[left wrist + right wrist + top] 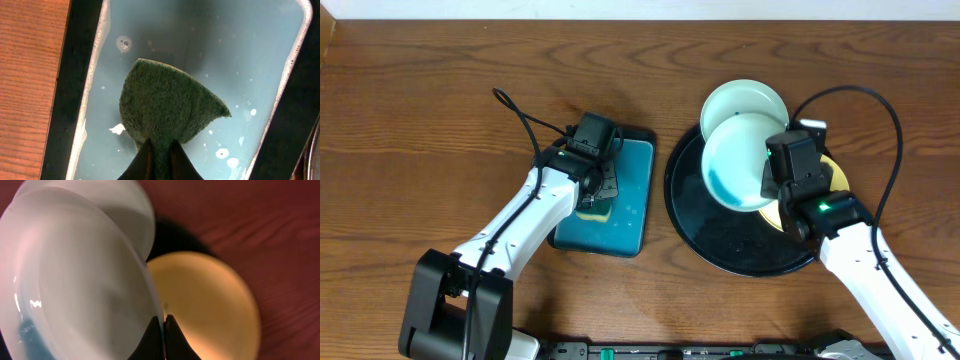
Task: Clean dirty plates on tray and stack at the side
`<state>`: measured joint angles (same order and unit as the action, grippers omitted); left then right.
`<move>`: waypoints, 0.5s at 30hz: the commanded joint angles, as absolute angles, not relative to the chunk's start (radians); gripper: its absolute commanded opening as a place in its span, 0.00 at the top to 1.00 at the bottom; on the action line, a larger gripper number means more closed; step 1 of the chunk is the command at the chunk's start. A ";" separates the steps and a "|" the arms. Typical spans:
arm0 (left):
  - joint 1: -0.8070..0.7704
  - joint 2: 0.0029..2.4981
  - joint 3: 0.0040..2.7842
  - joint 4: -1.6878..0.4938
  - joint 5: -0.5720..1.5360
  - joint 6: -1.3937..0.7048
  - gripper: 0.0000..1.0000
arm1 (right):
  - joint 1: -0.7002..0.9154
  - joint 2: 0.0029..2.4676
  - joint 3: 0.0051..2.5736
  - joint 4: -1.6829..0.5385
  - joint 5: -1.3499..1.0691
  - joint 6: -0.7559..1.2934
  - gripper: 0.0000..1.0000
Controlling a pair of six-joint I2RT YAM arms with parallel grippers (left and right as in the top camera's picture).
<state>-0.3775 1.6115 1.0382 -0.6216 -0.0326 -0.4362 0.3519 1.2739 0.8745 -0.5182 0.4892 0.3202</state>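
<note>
My right gripper (772,186) (163,321) is shut on the rim of a mint-white plate (738,165) (80,280) and holds it tilted above the round black tray (720,245). A blue smear shows low on that plate's face. A second mint-white plate (745,100) (117,200) lies at the tray's far rim. The pale yellow plate (839,176) (210,305) rests on the tray under the right gripper. My left gripper (595,196) (160,149) is shut on a green-faced sponge (592,210) (170,105) over the teal rectangular tray (632,215) (240,60).
The teal tray has a black rim and holds shallow water with white foam specks. Brown wooden tabletop (420,120) surrounds both trays. Cables loop from each arm over the table.
</note>
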 commanded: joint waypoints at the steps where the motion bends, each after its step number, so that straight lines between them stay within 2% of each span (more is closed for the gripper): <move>1: -0.376 1.615 1.027 -0.624 -0.042 -0.419 0.93 | 0.389 1.256 0.927 -0.506 0.696 0.150 0.99; 6: -0.376 1.615 1.027 -0.624 -0.042 -0.419 0.92 | 0.458 1.256 0.934 -0.444 0.844 -0.070 0.99; 15: -0.376 1.615 1.027 -0.624 -0.042 -0.419 0.93 | 0.585 1.257 0.934 -0.286 0.906 -0.407 0.99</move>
